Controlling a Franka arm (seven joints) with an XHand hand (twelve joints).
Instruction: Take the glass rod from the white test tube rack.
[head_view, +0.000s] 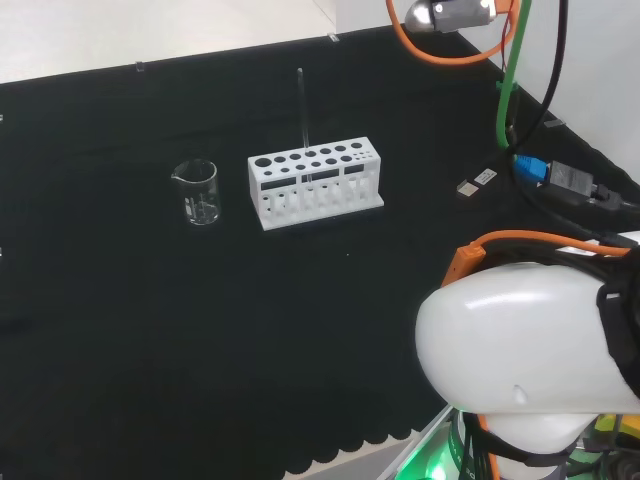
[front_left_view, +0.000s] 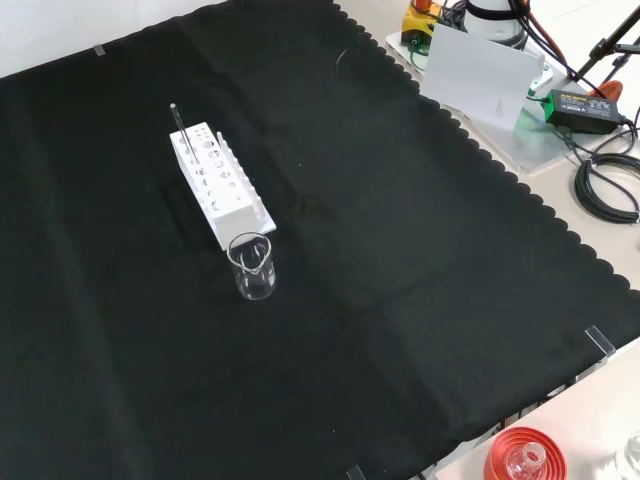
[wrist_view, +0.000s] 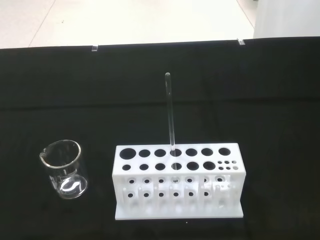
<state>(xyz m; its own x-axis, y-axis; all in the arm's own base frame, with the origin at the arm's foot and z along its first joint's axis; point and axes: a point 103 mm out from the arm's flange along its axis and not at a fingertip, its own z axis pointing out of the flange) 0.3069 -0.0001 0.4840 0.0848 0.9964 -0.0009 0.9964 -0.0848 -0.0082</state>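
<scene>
A white test tube rack (head_view: 315, 184) (front_left_view: 220, 185) (wrist_view: 177, 180) stands on the black cloth. A clear glass rod (head_view: 302, 115) (front_left_view: 179, 128) (wrist_view: 171, 115) stands upright in one of its back-row holes, rising well above the rack. In the wrist view the rack and rod are seen from some distance, with nothing touching them. The arm's white link (head_view: 530, 350) sits at the lower right of the head view, far from the rack.
A small clear glass beaker (head_view: 196, 191) (front_left_view: 252, 265) (wrist_view: 64, 169) stands beside the rack's end. A red ribbed ring stand (front_left_view: 525, 455) holding a flask sits at the front view's bottom edge. Cables and a power brick (front_left_view: 585, 105) lie off the cloth.
</scene>
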